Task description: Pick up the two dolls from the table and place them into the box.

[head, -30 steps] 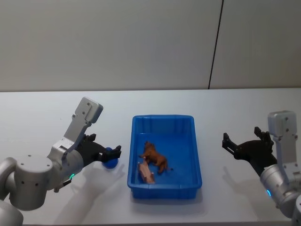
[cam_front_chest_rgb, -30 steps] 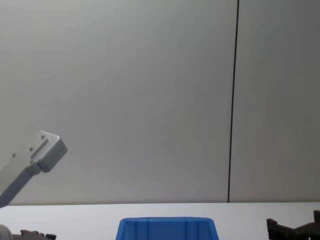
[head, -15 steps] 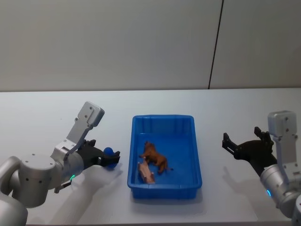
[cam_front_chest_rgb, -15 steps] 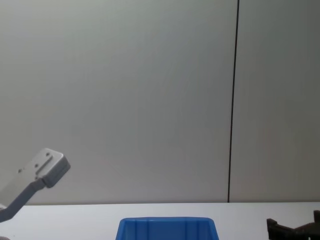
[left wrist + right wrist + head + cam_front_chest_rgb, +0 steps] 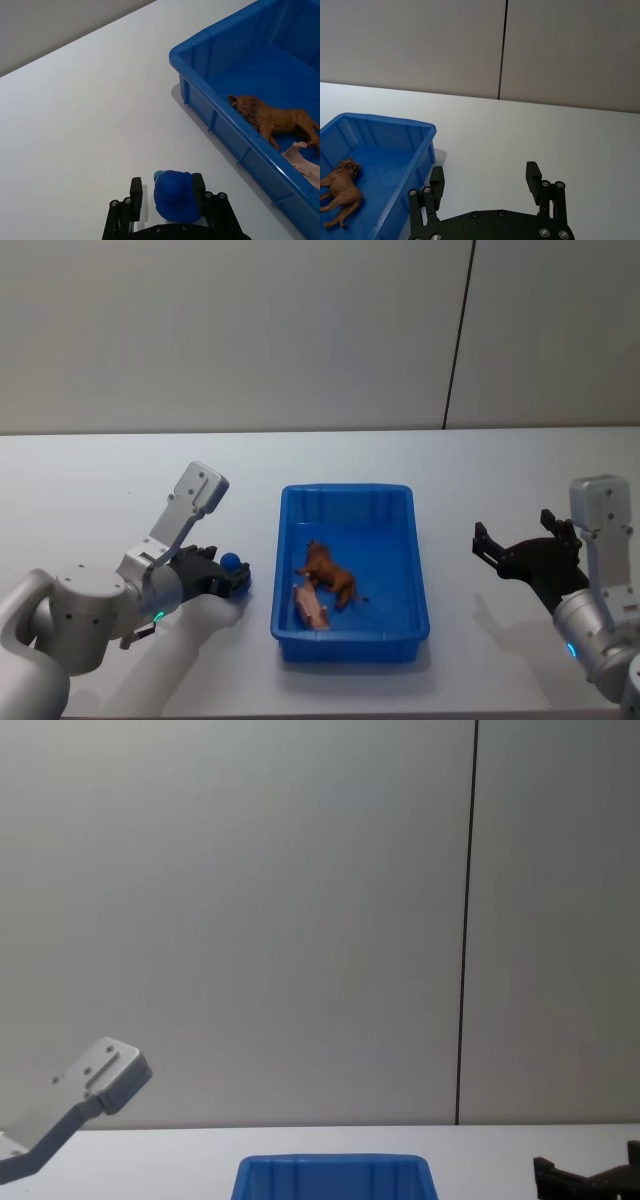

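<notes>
left gripper [image 5: 167, 200] low over the table [image 5: 120, 480], left of the box [image 5: 420, 612], fingers closing around a small blue toy [image 5: 174, 194] | right gripper [image 5: 485, 181] open, empty, right of box | brown doll [image 5: 330, 571] and peach doll [image 5: 310, 607] lie inside box

The box [image 5: 350, 640] stands mid-tabletop [image 5: 90, 490], its top open, with bare floor beyond the two dolls [image 5: 328, 590]. White tabletop lies free on both sides. The left claw [image 5: 167, 200] is closing around a blue toy [image 5: 172, 195] near the box's left wall.
</notes>
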